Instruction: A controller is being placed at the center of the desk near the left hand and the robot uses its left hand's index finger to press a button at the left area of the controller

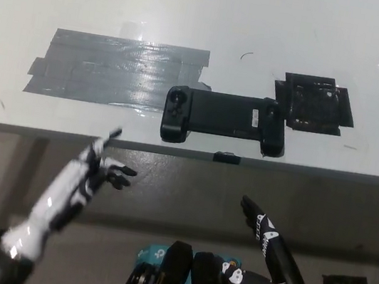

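Right hand (270,235), black, low at near right, fingers straight, empty. White left hand (85,176) points one finger, rest curled, short of matte black oblong controller (222,119) on glossy white desk (209,15).

bright overhead glare on desk (195,13) (tape (115,65) shiny too); left hand blurred, floor dimmer.

Bare surface (195,13) lies open along the whole far side and at the near left corner, so a hand could pass there freely. The controller (223,120) sits close to the near edge, with a flat grey tape patch (114,70) just to its left and a flat black patch (314,104) beside its right end. Between the left hand (86,180), below the edge, and the controller's left grip nothing stands.
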